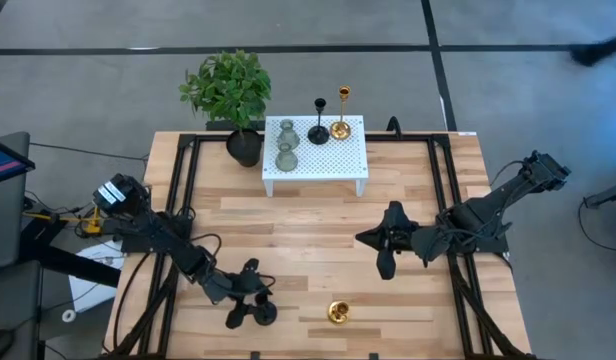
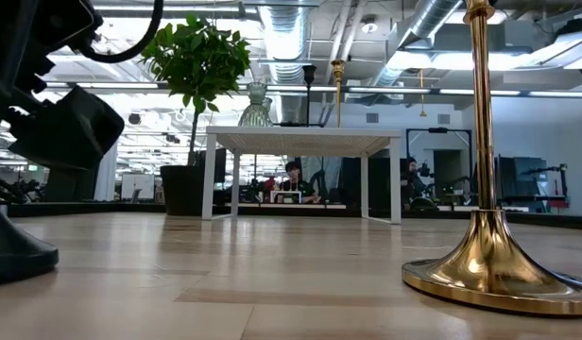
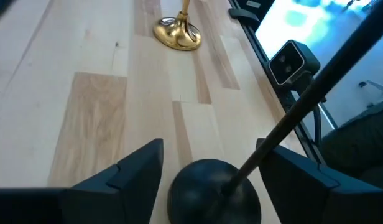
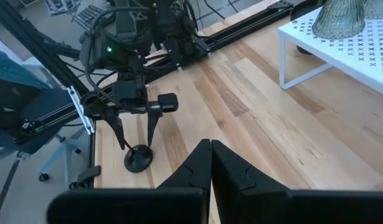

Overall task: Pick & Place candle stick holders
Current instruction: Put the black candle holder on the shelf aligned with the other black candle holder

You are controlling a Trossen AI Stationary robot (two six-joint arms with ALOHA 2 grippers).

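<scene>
A black candle stick holder point(image 3: 213, 190) stands on its round base on the wooden table near the front left; it also shows in the high view point(image 1: 262, 315). My left gripper point(image 3: 213, 177) is open and points down, one finger on each side of the holder's stem, above the base, touching nothing I can see. A gold holder point(image 1: 338, 312) stands to its right. My right gripper point(image 1: 363, 238) is shut and empty over the table's middle right. On the white stand point(image 1: 353, 165) at the back stand two grey-green holders point(image 1: 286, 145), a black one point(image 1: 318, 125) and a gold one point(image 1: 341, 120).
A black pot with a green plant point(image 1: 238, 110) stands at the stand's left. Black rails point(image 1: 188, 190) run along the table's sides. People sit at desks point(image 2: 291, 179) in the room behind. Bare wood lies between the stand and the two near holders.
</scene>
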